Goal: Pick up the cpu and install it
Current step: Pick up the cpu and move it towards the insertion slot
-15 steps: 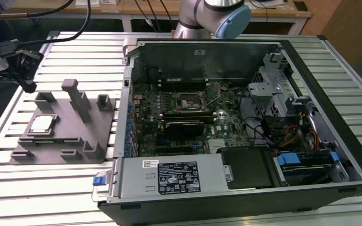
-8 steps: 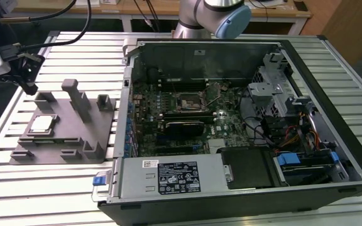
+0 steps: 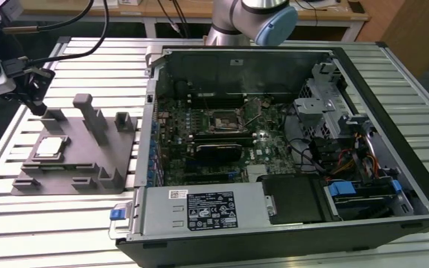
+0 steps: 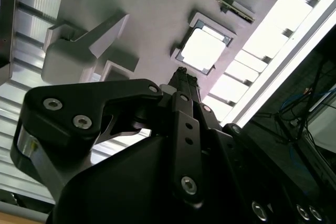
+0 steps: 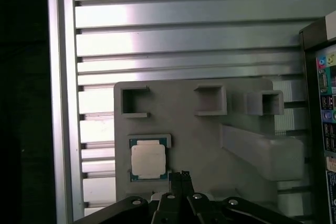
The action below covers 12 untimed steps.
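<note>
Exterior view: the gripper [image 3: 37, 107] hangs at the exterior view's upper left, over the far end of the grey fixture [image 3: 87, 162] that lies on the slatted metal table [image 3: 87, 61]. Its tips do not touch the fixture. The cpu [image 3: 49, 146] lies flat in a square recess of the fixture, lower in the frame than the gripper and near it, pale top up. The open case [image 3: 274, 50] fills the middle and the exterior view's right. Its board [image 3: 263, 145] lies flat inside, and the black socket [image 3: 220, 120] sits at the frame's centre, well apart from the cpu. The arm [image 3: 252, 17] stands at the top edge, behind the case.

Second wrist view: the gripper [image 4: 181, 73] has its fingers drawn narrow, tips together, with nothing held between them. The tips point at the fixture [image 4: 147, 14], just beside one edge of the recess where the cpu [image 4: 202, 50] sits, bright and square.

First wrist view: the gripper [image 5: 179, 176] again shows its tips pressed together and empty. They stand just beside one corner of the cpu [image 5: 148, 159], which rests in its recess on the fixture [image 5: 199, 145], green rim showing around the silvery top.
</note>
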Motion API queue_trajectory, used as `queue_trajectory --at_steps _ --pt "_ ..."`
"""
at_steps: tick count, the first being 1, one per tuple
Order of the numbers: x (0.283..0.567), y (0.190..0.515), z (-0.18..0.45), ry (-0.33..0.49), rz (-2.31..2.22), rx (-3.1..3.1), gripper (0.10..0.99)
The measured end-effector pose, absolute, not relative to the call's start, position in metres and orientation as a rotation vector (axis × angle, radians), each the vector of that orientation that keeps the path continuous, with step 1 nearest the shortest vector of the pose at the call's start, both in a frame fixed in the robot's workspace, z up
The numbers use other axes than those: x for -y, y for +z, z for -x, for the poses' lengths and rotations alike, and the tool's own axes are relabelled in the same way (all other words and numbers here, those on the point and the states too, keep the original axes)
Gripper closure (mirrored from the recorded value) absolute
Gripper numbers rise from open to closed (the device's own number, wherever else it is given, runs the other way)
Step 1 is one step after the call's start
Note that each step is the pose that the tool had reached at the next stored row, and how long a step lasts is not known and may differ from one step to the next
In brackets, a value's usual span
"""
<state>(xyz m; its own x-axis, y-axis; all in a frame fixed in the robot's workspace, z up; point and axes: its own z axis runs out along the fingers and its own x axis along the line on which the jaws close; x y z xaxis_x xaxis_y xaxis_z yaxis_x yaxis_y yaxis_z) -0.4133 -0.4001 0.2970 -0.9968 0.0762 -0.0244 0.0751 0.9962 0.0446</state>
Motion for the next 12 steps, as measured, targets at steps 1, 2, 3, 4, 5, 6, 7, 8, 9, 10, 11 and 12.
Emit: queue_trajectory --at_steps 1,2,3,4,5,6,7,8,9,10,11,12 --pt "0.4 0.296 0.413 0.068 -0.118 -3.112 0.98" --pt "0.4 0.295 0.413 0.068 -0.118 -3.112 0.98" --pt "0.4 0.294 0.413 0.068 -0.118 -3.113 0.98" --pt "0.4 0.293 0.413 0.068 -0.118 -3.113 0.98" --pt "0.4 0.292 0.414 0.068 -0.118 -3.112 0.98" --pt "0.4 0.291 0.414 0.068 -0.118 -3.112 0.98" --pt "0.4 0.29 0.414 0.068 -0.118 -3.113 0.98" --pt "0.4 0.289 0.414 0.068 -0.118 -3.113 0.98" --pt "0.4 0.288 0.414 0.068 -0.118 -3.113 0.98" --pt "0.4 0.287 0.414 0.068 -0.118 -3.112 0.98" --pt "0.4 0.286 0.414 0.068 -0.118 -3.112 0.98" --pt "0.4 0.285 0.414 0.068 -0.118 -3.113 0.98"
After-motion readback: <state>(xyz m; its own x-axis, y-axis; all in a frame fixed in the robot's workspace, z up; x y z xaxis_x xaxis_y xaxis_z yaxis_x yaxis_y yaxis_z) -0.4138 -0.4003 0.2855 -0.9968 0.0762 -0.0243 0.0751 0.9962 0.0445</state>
